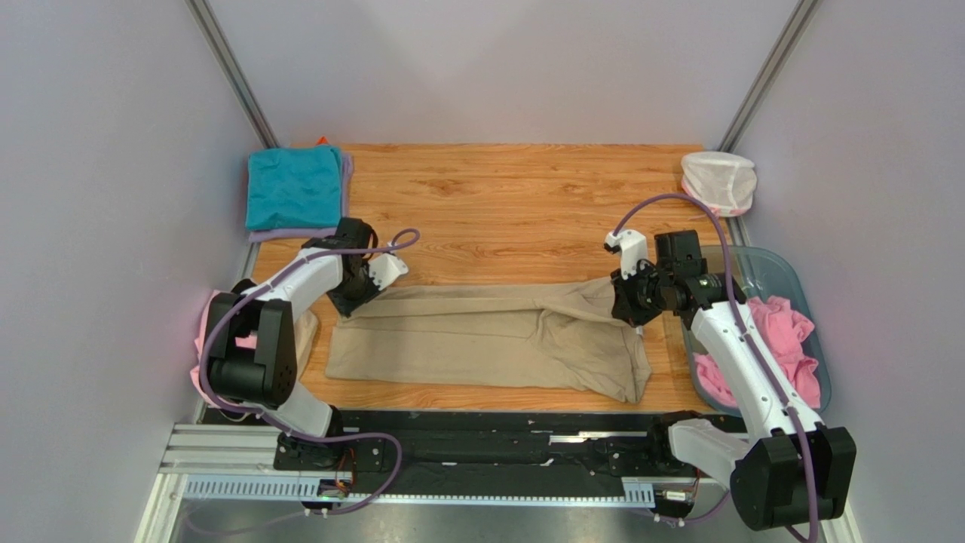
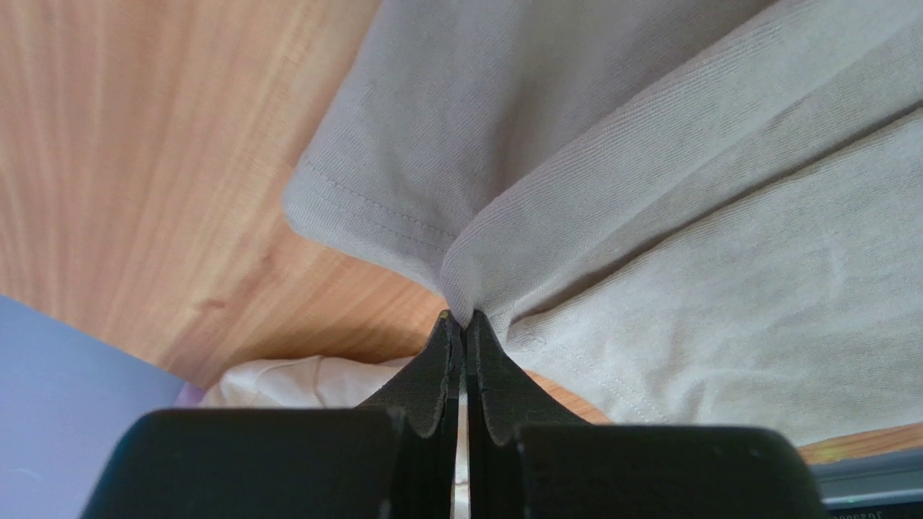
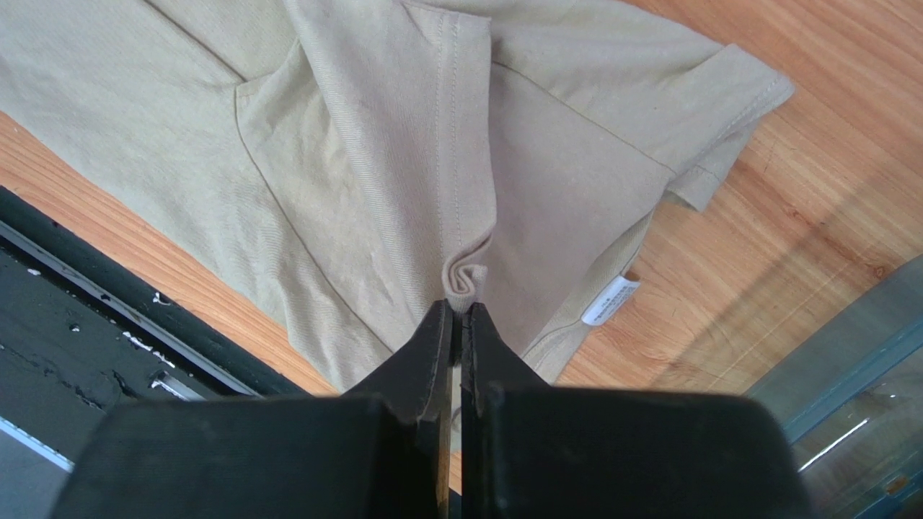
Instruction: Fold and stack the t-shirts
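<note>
Left gripper (image 2: 464, 316) and right gripper (image 3: 460, 306) each pinch tan t-shirt (image 1: 487, 339) folds; looks soft, limp, light; grab near hems.

Wood-grain tabletop (image 1: 510, 204) beneath left gripper (image 1: 353, 300) and right gripper (image 1: 626, 303), pale grey walls (image 1: 102, 170) outboard of each and beyond both, metal corner posts (image 1: 232, 74), even diffuse lighting.

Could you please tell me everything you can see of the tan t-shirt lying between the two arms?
The tan t-shirt is plain soft-looking cotton, folded lengthwise into a long band across the wooden table. The left gripper pinches its hemmed left end, the right gripper a bunched seam at the right end, both shut. A sleeve and small white label show there.
</note>
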Available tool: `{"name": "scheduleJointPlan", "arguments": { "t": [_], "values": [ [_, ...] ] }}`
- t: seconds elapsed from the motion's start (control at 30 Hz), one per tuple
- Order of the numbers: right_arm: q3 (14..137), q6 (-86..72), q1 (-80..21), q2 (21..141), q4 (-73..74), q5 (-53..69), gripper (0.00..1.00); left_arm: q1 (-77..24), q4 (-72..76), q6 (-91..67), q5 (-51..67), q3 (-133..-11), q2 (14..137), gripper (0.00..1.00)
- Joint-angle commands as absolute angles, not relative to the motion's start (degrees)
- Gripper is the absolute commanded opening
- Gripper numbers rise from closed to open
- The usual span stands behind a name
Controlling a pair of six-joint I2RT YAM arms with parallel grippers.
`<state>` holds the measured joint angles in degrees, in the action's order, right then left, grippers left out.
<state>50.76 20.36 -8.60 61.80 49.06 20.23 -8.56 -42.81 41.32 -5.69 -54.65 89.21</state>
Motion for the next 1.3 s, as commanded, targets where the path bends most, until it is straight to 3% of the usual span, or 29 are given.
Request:
{"name": "scheduleJointPlan", "arguments": {
  "t": [0.0,0.2,0.23,0.37,0.4,0.5,0.83,1.27],
  "values": [
    [50.5,21.8,-8.9,60.0,48.1,19.7,0.0,-8.8,-42.6,39.8,-7.3,-52.4,84.9,0.04],
    [50.4,22.1,-9.0,60.4,48.7,20.0,0.0,-9.2,-42.9,39.0,-7.3,-51.0,83.1,0.15],
    [50.3,22.2,-8.9,60.4,48.8,20.0,0.0,-9.3,-43.0,38.8,-7.1,-50.9,82.6,0.23],
    [50.1,22.7,-8.9,60.4,49.2,20.2,0.0,-9.7,-44.4,38.1,-5.5,-51.5,80.9,0.36],
    [50.0,22.8,-8.9,60.4,49.5,20.3,0.0,-9.8,-44.9,38.1,-4.3,-51.9,80.5,0.46],
    [49.8,23.2,-9.0,60.4,49.8,20.3,0.0,-10.1,-47.2,37.6,-1.7,-52.7,78.8,0.59],
    [49.7,25.5,-8.9,60.7,51.5,21.8,0.0,-10.5,-52.3,36.6,6.4,-60.4,74.7,0.64],
    [47.6,33.9,-9.0,64.9,54.1,24.3,0.0,-13.3,-50.5,32.3,6.2,-66.4,87.9,0.64]
  ]
}}
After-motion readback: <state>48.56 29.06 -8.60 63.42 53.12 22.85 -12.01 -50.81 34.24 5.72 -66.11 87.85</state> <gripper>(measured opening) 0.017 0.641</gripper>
